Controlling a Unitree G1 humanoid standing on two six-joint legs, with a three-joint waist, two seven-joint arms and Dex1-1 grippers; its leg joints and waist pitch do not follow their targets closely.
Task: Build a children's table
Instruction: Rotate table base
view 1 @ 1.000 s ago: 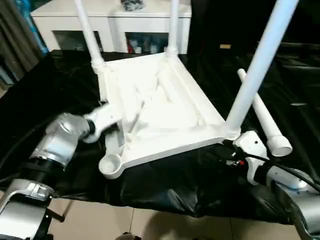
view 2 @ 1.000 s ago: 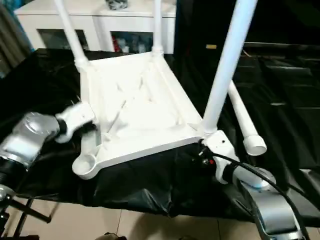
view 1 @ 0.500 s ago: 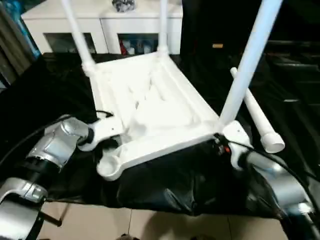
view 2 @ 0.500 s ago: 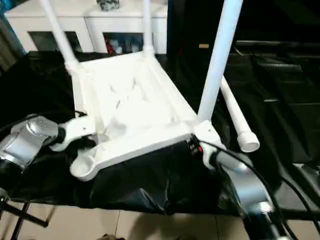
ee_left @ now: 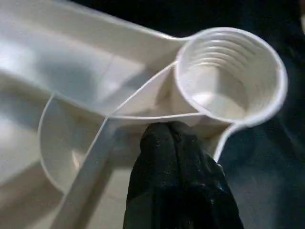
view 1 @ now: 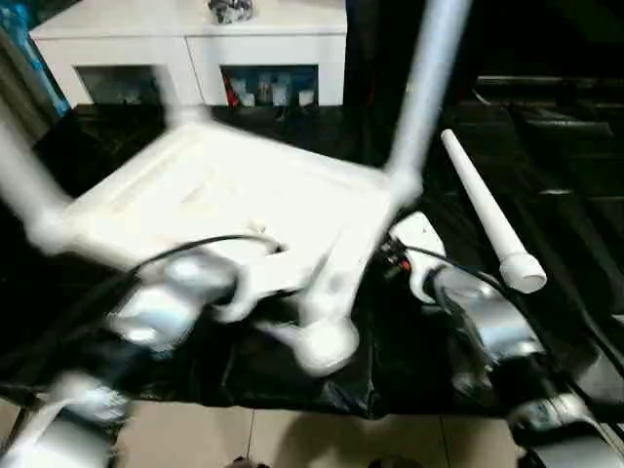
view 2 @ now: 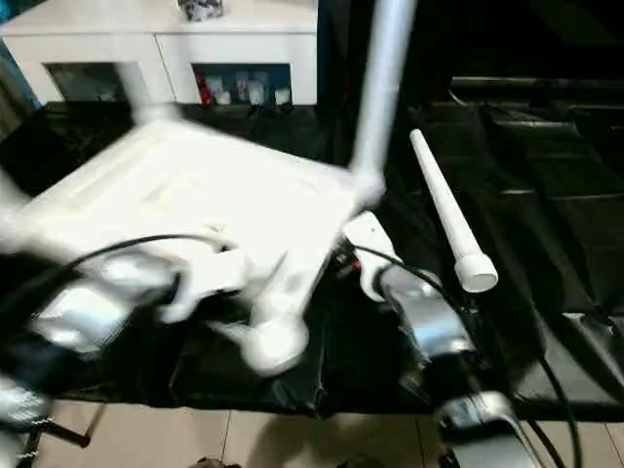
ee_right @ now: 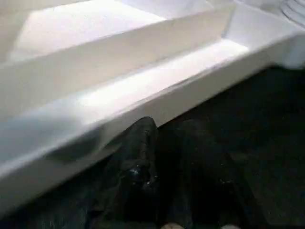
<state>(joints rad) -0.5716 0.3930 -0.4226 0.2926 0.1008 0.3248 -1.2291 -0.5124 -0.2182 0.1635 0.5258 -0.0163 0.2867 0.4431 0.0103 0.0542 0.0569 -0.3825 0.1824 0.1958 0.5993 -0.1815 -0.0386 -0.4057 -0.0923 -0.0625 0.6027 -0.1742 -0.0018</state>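
On the black-draped table [view 1: 585, 195], the children's table [view 1: 244, 195] lies upside down, with a loose leg [view 1: 483, 210] beside it and a white cabinet [view 1: 185, 49] behind. The left gripper [ee_left: 176, 143] is shut inside the frame by the empty corner socket [ee_left: 228, 71]. The right gripper [ee_right: 157, 167] sits at the rim; its fingers' state I cannot tell, and motion smears much.

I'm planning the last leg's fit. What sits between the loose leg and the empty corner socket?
The right arm lies between the loose leg and the empty socket; the socket's mouth looks unblocked.
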